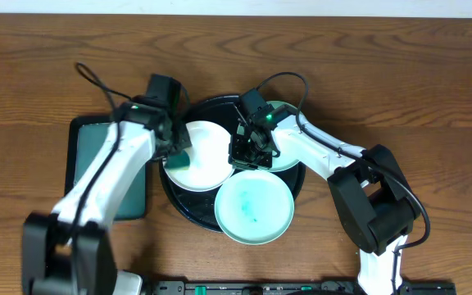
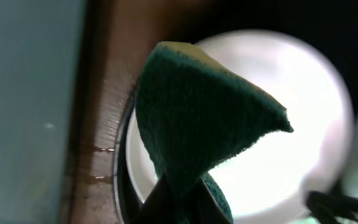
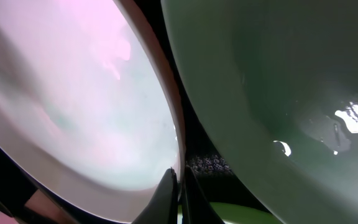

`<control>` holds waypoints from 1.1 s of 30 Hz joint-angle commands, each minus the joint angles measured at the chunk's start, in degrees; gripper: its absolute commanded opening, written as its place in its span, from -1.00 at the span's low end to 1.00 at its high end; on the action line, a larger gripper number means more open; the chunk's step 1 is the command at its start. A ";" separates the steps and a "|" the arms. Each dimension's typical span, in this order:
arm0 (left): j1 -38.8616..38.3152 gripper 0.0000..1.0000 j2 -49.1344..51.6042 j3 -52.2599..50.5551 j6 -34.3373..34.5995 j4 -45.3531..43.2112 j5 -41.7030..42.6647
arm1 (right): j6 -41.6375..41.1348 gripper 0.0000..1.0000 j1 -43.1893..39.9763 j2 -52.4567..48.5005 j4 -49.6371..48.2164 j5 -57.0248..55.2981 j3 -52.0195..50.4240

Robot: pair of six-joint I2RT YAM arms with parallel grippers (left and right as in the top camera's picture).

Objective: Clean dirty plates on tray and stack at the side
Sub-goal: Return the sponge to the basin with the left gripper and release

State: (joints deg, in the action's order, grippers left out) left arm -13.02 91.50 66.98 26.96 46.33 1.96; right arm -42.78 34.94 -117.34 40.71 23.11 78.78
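Sponge [image 2: 197, 118] in left gripper [image 2: 182, 205] above white plate [image 2: 309, 106] (edge, perhaps).

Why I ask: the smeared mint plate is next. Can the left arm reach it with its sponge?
Probably yes. The smeared mint plate lies uncovered at the front of the tray, beside the white plate where the left gripper holds the sponge. The right gripper sits just behind it, so it's tight.

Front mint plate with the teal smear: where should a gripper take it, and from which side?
Pinch the front mint plate at its near rim, coming from the robot's side: that edge overhangs the black tray, while the white plate crowds its far edge.
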 commanded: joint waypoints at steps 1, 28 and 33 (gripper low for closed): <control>2.69 -0.86 -6.60 2.01 -0.11 2.62 -6.58 | 1.77 -0.97 -0.57 -0.11 1.05 -2.29 -0.26; 17.88 -0.85 17.22 1.49 -2.99 4.83 -5.62 | 6.27 -0.97 -0.57 -0.11 2.03 -1.84 -0.26; 17.88 0.30 16.06 1.51 -3.37 5.22 -5.55 | 6.88 -0.97 -0.55 -0.11 2.14 -1.86 -0.26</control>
State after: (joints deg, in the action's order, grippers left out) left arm 4.73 107.90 68.14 23.97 51.05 -3.40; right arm -37.82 34.94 -117.34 42.17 22.87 78.78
